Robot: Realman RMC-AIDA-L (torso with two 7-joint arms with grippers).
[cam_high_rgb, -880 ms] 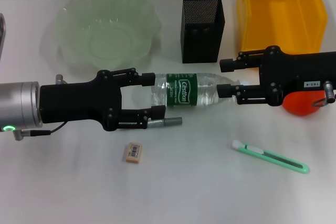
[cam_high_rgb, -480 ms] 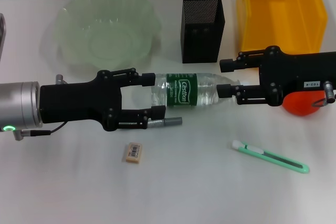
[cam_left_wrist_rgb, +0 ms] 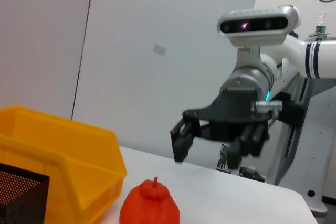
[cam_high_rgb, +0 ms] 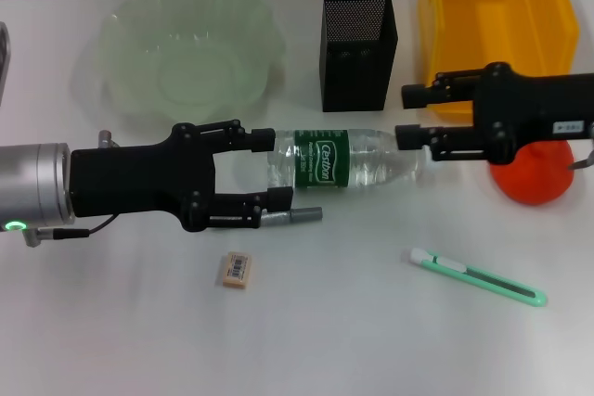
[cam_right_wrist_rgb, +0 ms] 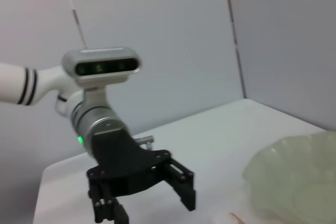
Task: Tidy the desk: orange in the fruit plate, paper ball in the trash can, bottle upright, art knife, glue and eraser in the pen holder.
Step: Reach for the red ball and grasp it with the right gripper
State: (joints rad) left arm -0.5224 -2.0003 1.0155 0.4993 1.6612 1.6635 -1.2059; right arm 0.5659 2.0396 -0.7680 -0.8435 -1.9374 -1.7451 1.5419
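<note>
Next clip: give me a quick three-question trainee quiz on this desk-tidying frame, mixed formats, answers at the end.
1. True or false: the bottle stands upright.
2. Which lies nearest the eraser? A) glue B) art knife C) orange
3. Fill in: the fruit plate holds ____.

Key
1. False: it lies on its side between the open left claw and open right claw.
2. A
3. Nothing.

- Left claw (cam_high_rgb: 276, 169): matte black, linked finger bars, small screws, silver cylindrical wrist with a green light, thin black cable.
- Right claw (cam_high_rgb: 408, 113): matte black housing, small white label.
</note>
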